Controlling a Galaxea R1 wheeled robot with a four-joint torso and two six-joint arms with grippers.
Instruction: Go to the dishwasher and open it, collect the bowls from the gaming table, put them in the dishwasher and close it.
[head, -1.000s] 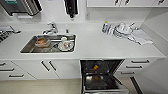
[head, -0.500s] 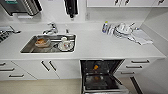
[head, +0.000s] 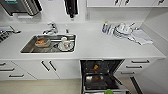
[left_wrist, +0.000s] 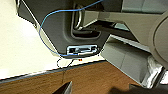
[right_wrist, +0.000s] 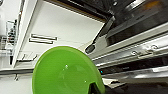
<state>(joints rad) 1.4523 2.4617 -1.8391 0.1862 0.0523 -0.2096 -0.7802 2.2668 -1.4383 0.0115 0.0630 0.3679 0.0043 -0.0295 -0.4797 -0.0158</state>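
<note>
The dishwasher (head: 100, 75) stands open under the counter, its door (head: 101, 85) folded down and its dark racks showing. Something orange (head: 95, 66) sits inside it. A green bowl (head: 108, 92) hangs just above the door's near edge. In the right wrist view this bowl (right_wrist: 65, 72) shows large beside the dishwasher's steel edge (right_wrist: 140, 32), and one dark finger (right_wrist: 96, 88) of my right gripper lies on its rim. My left gripper (left_wrist: 100, 88) is open over a brown floor with nothing in it. The gaming table is out of view.
A steel sink (head: 30, 47) holds a bowl with orange contents (head: 41, 42) and white dishes (head: 65, 45). Stacked plates (head: 122, 30), a bottle (head: 105, 26) and a cloth (head: 141, 37) lie on the white counter. Drawers (head: 137, 65) flank the dishwasher on the right.
</note>
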